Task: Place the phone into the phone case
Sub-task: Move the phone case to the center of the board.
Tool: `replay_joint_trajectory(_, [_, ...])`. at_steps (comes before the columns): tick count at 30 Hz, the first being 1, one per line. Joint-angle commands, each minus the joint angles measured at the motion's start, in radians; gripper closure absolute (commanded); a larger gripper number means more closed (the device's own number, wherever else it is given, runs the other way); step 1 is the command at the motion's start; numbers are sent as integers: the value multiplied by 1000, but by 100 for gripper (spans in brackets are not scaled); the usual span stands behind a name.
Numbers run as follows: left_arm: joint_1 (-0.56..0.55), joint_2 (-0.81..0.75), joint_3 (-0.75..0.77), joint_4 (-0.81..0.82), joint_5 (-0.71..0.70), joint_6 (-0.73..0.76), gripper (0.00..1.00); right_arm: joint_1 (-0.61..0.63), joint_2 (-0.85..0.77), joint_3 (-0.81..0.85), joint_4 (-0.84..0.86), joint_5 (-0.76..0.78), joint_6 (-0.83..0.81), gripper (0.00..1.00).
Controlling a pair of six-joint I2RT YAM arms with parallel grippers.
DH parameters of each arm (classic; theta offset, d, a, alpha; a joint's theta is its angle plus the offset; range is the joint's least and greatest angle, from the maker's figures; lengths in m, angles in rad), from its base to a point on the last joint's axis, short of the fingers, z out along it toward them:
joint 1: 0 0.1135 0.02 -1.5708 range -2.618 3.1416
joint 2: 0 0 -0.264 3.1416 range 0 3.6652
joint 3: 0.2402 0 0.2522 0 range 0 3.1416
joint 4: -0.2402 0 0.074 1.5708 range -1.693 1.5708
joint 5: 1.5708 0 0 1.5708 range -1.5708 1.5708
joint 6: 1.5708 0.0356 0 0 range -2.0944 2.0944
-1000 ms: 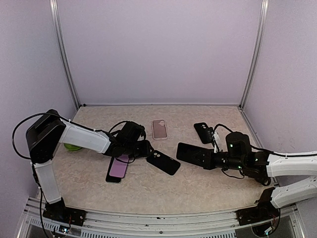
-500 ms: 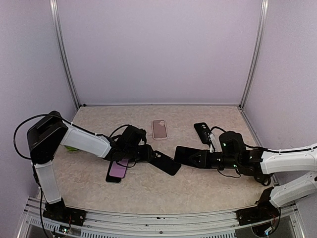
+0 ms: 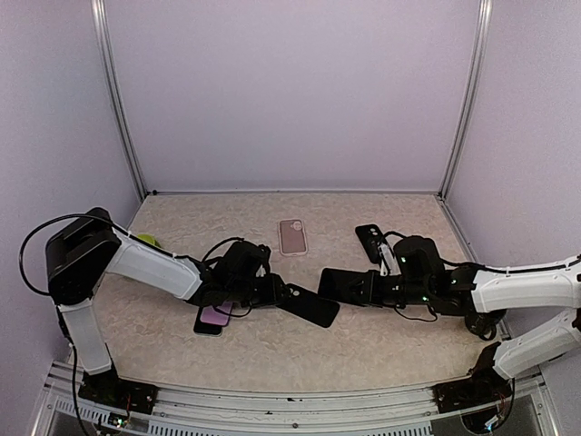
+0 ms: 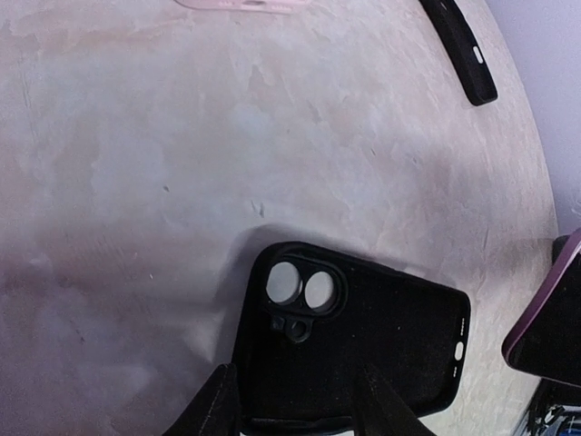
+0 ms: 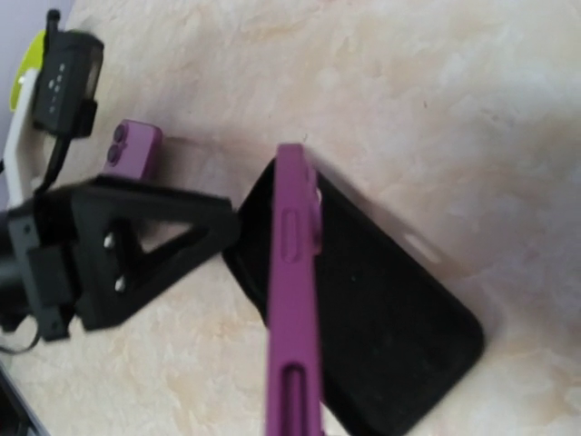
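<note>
A black phone case (image 3: 309, 304) lies open side up, its camera cutout showing in the left wrist view (image 4: 354, 336). My left gripper (image 3: 272, 292) is part open at its near end, fingers (image 4: 218, 401) on either side. My right gripper (image 3: 374, 289) is shut on a purple phone (image 3: 348, 285), held on edge just above and right of the case. In the right wrist view the phone (image 5: 292, 291) stands edge-on over the case (image 5: 381, 309), with the left gripper (image 5: 127, 245) beside it. The phone's corner shows at the right edge of the left wrist view (image 4: 554, 313).
A second purple phone (image 3: 215, 318) lies under my left arm. A pink case (image 3: 292, 236) lies at the back middle and another black case (image 3: 370, 242) at the back right. A green object (image 3: 145, 241) sits at the far left.
My right gripper has carried the purple phone left, up to the black case. My left gripper has shifted slightly right and nearer with the case.
</note>
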Motion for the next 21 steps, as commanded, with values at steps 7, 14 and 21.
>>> replay_joint_trajectory(7, [-53,-76,-23,-52,-27,-91,58,3,10,59,1,-1,44,100])
replay_joint_trajectory(14, [-67,-90,-31,-32,-32,-84,57,3,57,99,-32,-24,77,100])
replay_joint_trajectory(21, [-33,-145,-40,-17,-72,-39,50,3,120,148,-38,-72,116,100])
